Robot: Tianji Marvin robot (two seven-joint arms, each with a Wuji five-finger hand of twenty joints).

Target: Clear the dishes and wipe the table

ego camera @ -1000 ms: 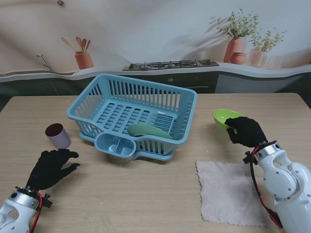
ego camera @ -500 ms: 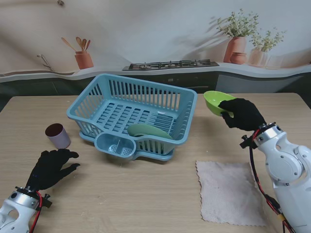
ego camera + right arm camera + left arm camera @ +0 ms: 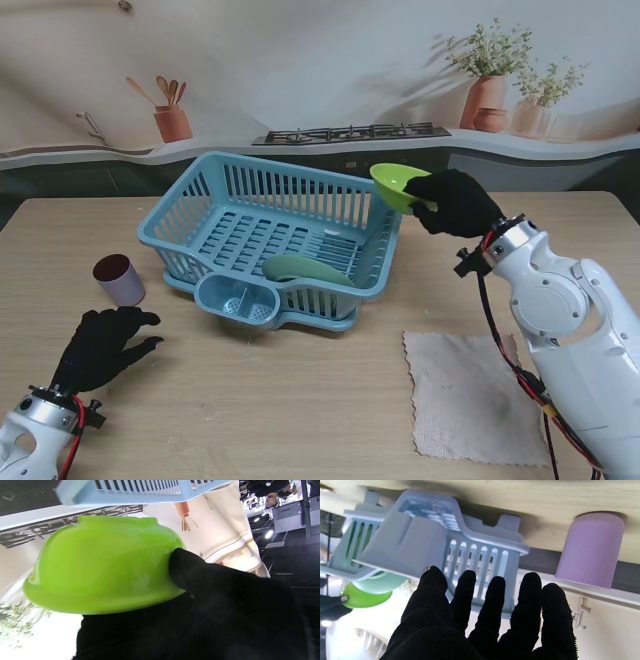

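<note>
My right hand point(image 3: 455, 203) is shut on a lime green bowl point(image 3: 397, 186), held in the air over the right rim of the light blue dish rack point(image 3: 185, 205). The right wrist view shows the green bowl point(image 3: 100, 562) pinched at its rim, with the rack edge point(image 3: 140, 490) close by. A pale green dish point(image 3: 305, 269) lies inside the rack near its front wall. A mauve cup point(image 3: 119, 280) stands upright left of the rack; the left wrist view shows the cup point(image 3: 590, 550) ahead of the fingers. My left hand point(image 3: 103, 345) is held open above the table, nearer to me than the cup.
A beige cloth point(image 3: 470, 397) lies flat on the wooden table point(image 3: 300, 400) at the right, near me. The rack has a small cutlery cup point(image 3: 236, 298) on its front. A dark counter with a stove and pots runs behind the table.
My right hand has lifted the green bowl higher and carried it left and farther from me, up to the rack's right rim. The left hand has stayed in place.
</note>
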